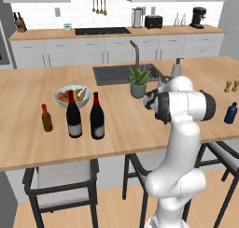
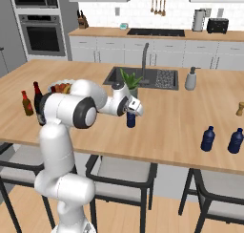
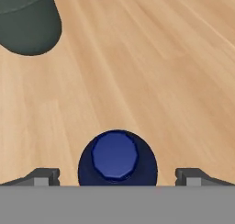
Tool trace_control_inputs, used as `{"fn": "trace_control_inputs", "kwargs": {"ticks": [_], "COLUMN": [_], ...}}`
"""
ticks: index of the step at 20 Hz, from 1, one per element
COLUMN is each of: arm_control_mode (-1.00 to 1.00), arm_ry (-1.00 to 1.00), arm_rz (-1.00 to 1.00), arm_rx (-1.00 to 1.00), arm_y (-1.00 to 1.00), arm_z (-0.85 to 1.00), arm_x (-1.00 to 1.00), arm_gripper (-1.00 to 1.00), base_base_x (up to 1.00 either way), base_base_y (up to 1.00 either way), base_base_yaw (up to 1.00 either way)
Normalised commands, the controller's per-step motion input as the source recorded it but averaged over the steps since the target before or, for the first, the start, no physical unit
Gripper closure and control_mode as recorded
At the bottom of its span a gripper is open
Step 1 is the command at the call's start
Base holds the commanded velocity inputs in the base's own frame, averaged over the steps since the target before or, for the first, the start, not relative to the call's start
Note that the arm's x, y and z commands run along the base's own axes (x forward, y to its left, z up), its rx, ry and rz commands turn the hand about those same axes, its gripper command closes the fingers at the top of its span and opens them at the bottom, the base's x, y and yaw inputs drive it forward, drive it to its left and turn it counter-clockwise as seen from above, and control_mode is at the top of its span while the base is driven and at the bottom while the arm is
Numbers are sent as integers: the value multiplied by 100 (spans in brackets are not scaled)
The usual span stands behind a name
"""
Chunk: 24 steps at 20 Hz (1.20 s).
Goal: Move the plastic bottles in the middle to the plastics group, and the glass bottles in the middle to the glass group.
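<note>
Kitchen: a long wooden island bench (image 1: 28,143) is seen, with a sink (image 1: 112,75) set in it and a second worktop along the back wall.
Gripper: the robot's gripper (image 3: 117,178) is poised straight above a small squat dark blue plastic bottle (image 3: 117,158), near the middle of the bench.
Jaws: spread wide, one fingertip (image 3: 43,176) on each side of the bottle, apart from it; nothing is pinched.
Potted plant: a small green plant in a grey-green pot (image 2: 128,82) stands just behind that bottle.
Plastics group: two more dark blue bottles (image 2: 208,139) are seen near the bench's right end.
Glass side: two tall dark wine bottles with red necks (image 1: 97,116) stand side by side, with a small brown red-capped bottle (image 1: 46,118) left of them and a fruit bowl (image 1: 72,97) behind.
</note>
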Motion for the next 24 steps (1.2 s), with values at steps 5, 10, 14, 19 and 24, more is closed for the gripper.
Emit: {"fn": "trace_control_inputs", "kwargs": {"ticks": [5,10,14,19,24], "arm_control_mode": [-100,-100,-100,-100,-100], "arm_ry": [0,0,0,-3,0], "arm_rz": [0,0,0,0,0], "arm_rx": [-1,-3,-4,-1,5], "arm_y": [-3,-11,-27,-40,-26], "arm_z": [-9,-15,-10,0,27], "arm_x": [23,17,0,-20,-60], "arm_gripper": [-100,100,100,100,100], "base_base_x": [0,0,0,0,0], "base_base_y": [0,0,0,0,0], "base_base_yaw": [0,0,0,0,0]}}
